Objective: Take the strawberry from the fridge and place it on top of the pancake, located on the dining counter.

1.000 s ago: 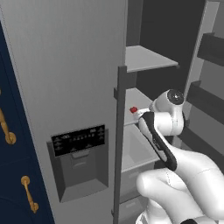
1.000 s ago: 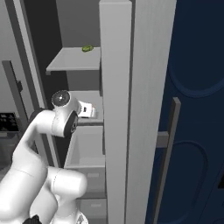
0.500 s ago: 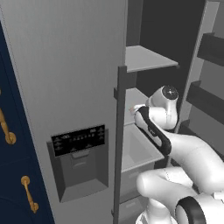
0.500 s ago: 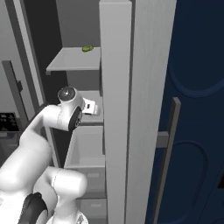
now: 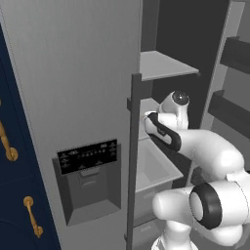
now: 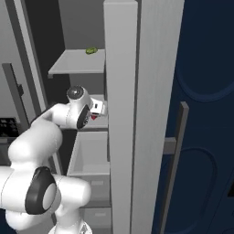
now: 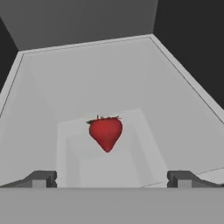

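The strawberry [image 7: 105,133], small and red with a green cap, lies on a light grey shelf [image 7: 87,78] inside the fridge [image 5: 73,73]. My gripper [image 7: 112,179] is open just in front of it, with one dark fingertip on each side and the berry apart from both. In the right base view a bit of the strawberry [image 6: 93,117] shows under my hand. The pancake and the dining counter are out of view.
The fridge's open door edge [image 6: 121,114] stands right beside my hand. A small green fruit [image 6: 91,50] sits on the upper shelf [image 6: 75,64]. A drawer [image 5: 154,168] lies below the arm. The dispenser panel [image 5: 88,155] and navy cabinets with gold handles [image 5: 6,146] are to the left.
The arm has reached further into the fridge towards the strawberry, and the hand now covers the berry in the left base view. The jaws have stayed open.
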Tool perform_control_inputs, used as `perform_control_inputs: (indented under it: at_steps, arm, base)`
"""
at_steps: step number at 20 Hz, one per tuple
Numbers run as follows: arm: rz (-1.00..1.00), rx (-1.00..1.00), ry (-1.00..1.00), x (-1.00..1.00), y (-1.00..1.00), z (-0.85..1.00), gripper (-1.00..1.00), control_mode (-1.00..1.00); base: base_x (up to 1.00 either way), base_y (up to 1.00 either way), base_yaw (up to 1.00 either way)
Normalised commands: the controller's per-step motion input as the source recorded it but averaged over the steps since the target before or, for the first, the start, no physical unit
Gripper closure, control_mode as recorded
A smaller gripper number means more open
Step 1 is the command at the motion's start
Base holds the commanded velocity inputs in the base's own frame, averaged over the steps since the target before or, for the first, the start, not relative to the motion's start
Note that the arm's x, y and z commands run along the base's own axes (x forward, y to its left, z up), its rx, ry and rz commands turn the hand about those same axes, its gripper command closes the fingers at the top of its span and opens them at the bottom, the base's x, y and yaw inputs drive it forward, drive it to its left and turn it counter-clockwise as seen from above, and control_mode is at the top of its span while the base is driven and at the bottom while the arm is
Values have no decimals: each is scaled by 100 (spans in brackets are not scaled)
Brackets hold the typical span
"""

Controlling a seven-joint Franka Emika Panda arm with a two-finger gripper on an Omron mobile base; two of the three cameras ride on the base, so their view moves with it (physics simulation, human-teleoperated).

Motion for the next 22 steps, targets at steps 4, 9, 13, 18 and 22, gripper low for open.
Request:
perform_control_inputs:
  at_steps: [4, 9, 13, 18, 22]
  arm:
    - [-7, 0, 0, 23, 8, -12, -100, -100]
    - [0, 0, 0, 27, 0, -21, -100, -100]
    - [0, 4, 0, 13, 0, -21, -100, -100]
    - [0, 3, 4, 23, 0, -15, -100, -100]
    - [0, 0, 8, 23, 0, -23, -100, -100]
  base:
    - [0, 0, 0]
    - [0, 0, 0]
    - [0, 0, 0]
    - [0, 0, 0]
    - [0, 0, 0]
